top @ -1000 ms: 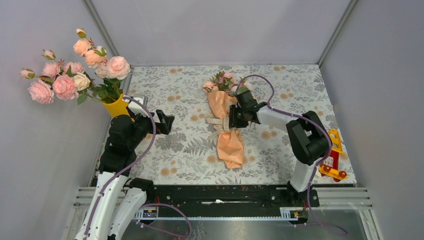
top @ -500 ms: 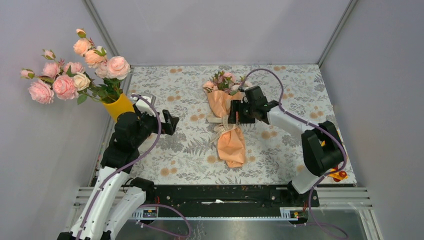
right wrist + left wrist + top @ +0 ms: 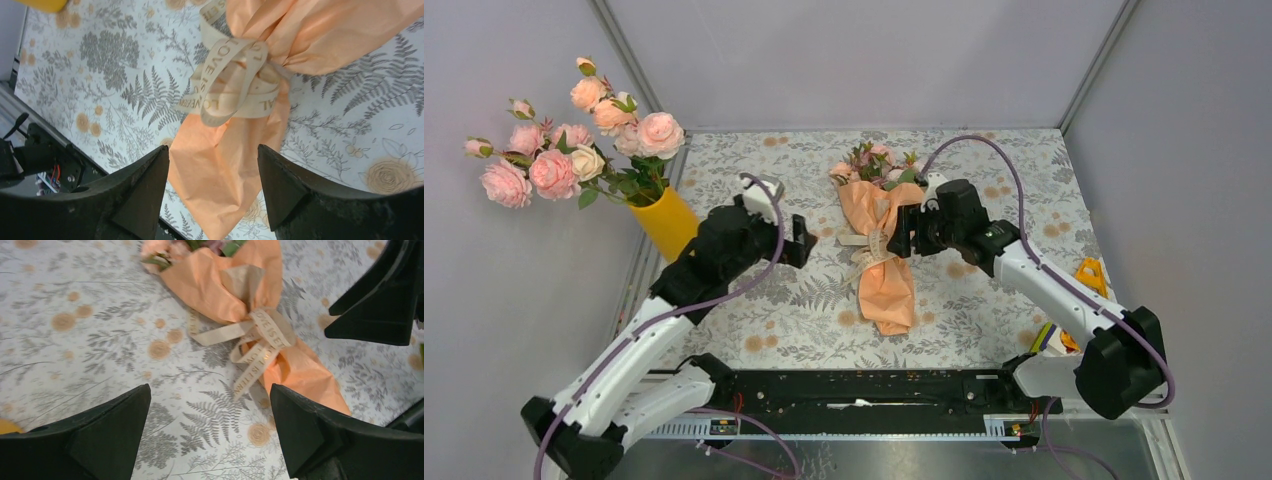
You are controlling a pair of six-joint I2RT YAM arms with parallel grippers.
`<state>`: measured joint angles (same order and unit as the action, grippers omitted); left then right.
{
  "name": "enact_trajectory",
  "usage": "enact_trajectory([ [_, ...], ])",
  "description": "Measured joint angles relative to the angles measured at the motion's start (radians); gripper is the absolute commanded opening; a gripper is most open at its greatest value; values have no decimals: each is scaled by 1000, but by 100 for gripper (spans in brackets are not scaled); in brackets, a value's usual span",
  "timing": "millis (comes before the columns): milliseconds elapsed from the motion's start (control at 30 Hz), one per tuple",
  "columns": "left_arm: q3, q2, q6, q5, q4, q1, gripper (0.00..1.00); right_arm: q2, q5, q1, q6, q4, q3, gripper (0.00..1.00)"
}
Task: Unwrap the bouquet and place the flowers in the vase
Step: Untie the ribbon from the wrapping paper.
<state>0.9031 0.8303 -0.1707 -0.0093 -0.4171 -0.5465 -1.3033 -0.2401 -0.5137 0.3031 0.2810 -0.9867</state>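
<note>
The bouquet (image 3: 886, 285) lies along the middle of the patterned table, a peach paper cone tied with a beige ribbon (image 3: 870, 245). The flowers (image 3: 871, 160) stick out of its far end. My right gripper (image 3: 905, 233) hovers open just right of the ribbon. In the right wrist view its fingers (image 3: 140, 195) straddle the cone's narrow end (image 3: 225, 175) from above, below the ribbon knot (image 3: 230, 82). My left gripper (image 3: 803, 243) is open, left of the bouquet, over bare table (image 3: 210, 400). The yellow vase (image 3: 667, 222) stands at the far left.
Big pale pink and peach roses (image 3: 574, 150) fill the vase and lean over the left wall. A red and yellow toy (image 3: 1084, 305) lies at the table's right edge. A black rail (image 3: 874, 388) runs along the near edge.
My right gripper has opened and drawn slightly right of the ribbon, its elbow swinging down and right. My left arm has reached right from the vase toward the bouquet.
</note>
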Motion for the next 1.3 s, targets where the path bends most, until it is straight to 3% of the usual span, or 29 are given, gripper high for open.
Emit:
enact_trajectory([
  [167, -13, 119, -24, -5, 80, -117, 99, 6, 32, -61, -3, 0, 39, 71],
  [300, -43, 143, -50, 39, 123, -129, 99, -61, 89, -127, 23, -14, 46, 67],
  [567, 40, 140, 19, 134, -29, -129, 99, -221, 177, -171, 60, 16, -38, 59],
  [800, 55, 137, 85, 133, -69, -120, 99, -243, 219, -173, 60, 29, -100, 54],
  [1000, 54, 122, 102, 133, -81, -86, 99, -300, 277, -173, 58, 58, -150, 39],
  [1167, 44, 101, 102, 137, -76, -53, 99, -305, 300, -173, 57, 91, -155, 12],
  [1300, 34, 98, 102, 143, -74, -29, 99, -305, 322, -173, 39, 132, -185, 0],
])
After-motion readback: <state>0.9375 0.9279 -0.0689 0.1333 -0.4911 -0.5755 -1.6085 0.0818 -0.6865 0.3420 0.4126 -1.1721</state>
